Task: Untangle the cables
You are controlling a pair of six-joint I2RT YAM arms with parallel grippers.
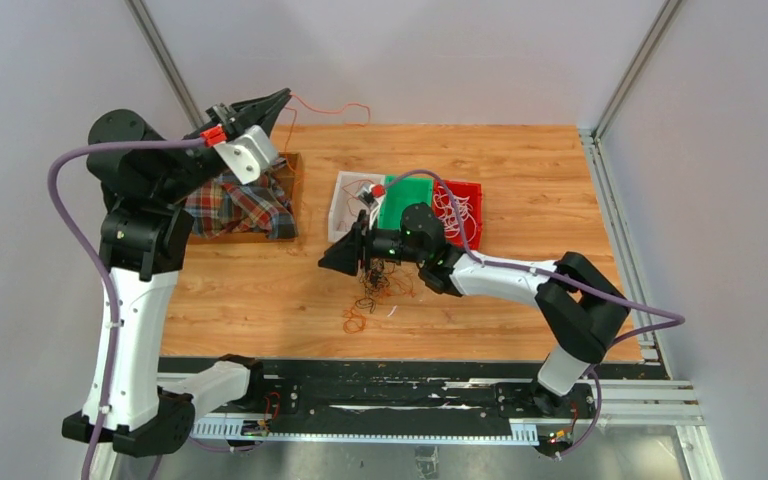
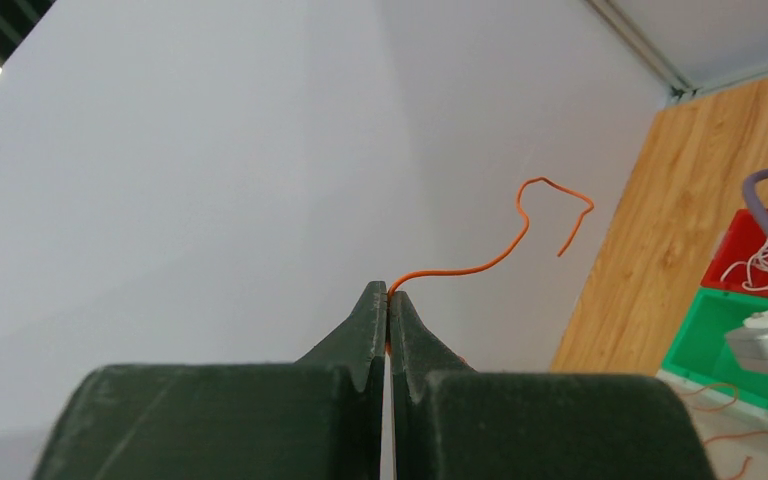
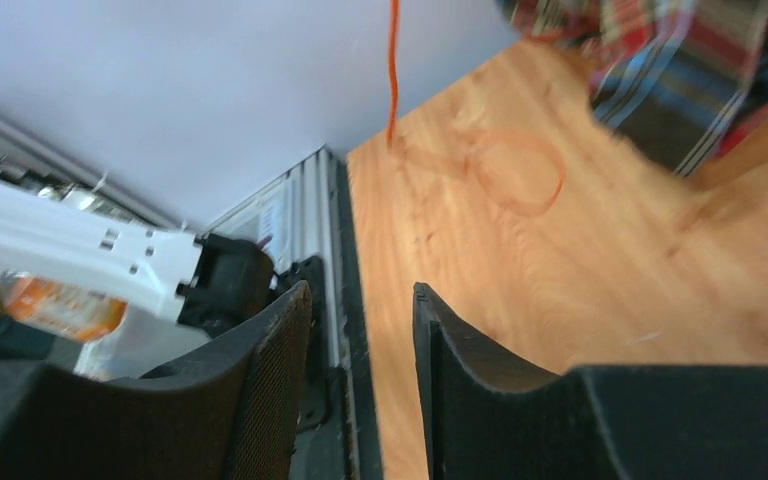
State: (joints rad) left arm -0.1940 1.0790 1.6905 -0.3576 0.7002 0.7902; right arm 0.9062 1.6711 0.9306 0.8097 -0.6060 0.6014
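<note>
Between the tips of the left gripper [image 2: 388, 300]: the jaws are pressed fully together on the orange cable [image 2: 500, 255]. A short free end curls up past the tips, and the rest drops away below them.
Below the right gripper [image 3: 360, 300]: its fingers stand partly apart with nothing between them. From above it hovers well above the table, its fingertips to the left of the tangle of cables [image 1: 372, 285].
Ahead of the right fingers: the orange cable hangs down as a straight line, and an orange loop [image 3: 520, 170] lies flat on the wood beyond. Whether loop and line are one strand cannot be told.
Behind the right gripper: white cables [image 1: 452, 210] sit in the red bin [image 1: 474, 190], apart from the tangle.
Risk, slip: the thin cable is pinched only at the very tips of the left gripper, so a tug from below would likely slide it out.
Risk, drag: if the low end is knotted into the tangle, any pull would lift the whole clump and tighten it — nothing pins it down.
Risk, snag: the plaid cloth [image 1: 240, 205] lies under the raised left gripper, and slack falling there could catch on its folds.
Risk, wrong grab: closing the right gripper over the clump could trap several strands at once, because they overlap too closely to separate by eye.
</note>
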